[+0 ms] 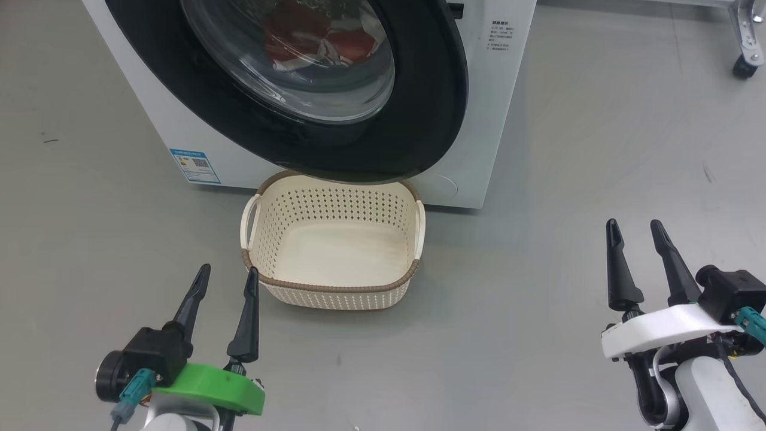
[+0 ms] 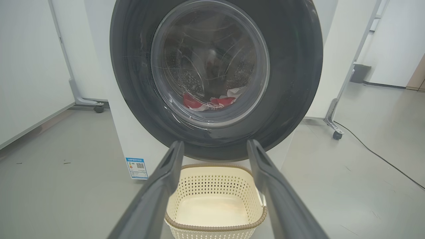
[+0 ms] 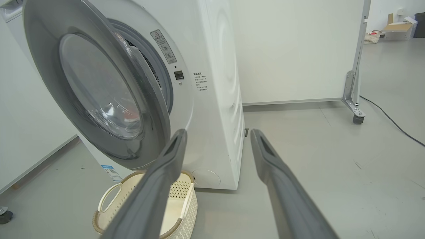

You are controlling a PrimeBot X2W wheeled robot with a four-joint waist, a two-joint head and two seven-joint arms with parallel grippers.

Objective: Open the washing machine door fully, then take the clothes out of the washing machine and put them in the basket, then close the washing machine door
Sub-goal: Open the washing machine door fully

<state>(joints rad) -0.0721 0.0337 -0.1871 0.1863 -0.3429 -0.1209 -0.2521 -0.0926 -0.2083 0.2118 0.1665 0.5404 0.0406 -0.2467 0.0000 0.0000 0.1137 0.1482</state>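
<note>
The white washing machine [image 1: 497, 108] stands ahead of me. Its round black-rimmed door [image 1: 419, 108] hangs wide open, the drum opening showing at the door's [image 3: 109, 96] right edge in the right wrist view. Red and white clothes [image 1: 323, 42] lie in the drum behind the glass, seen too as clothes [image 2: 212, 99] in the left wrist view. The cream basket [image 1: 335, 290] sits empty on the floor under the door. My left gripper [image 1: 230, 275] is open at the basket's near left corner. My right gripper [image 1: 634, 230] is open, well to the basket's right, holding nothing.
Grey floor [image 1: 538, 311] stretches around the machine. White partition panels on wheeled feet [image 3: 357, 116] stand behind and beside it. A black cable [image 2: 382, 157] runs along the floor to the right. A caster [image 1: 745, 66] shows at the far right.
</note>
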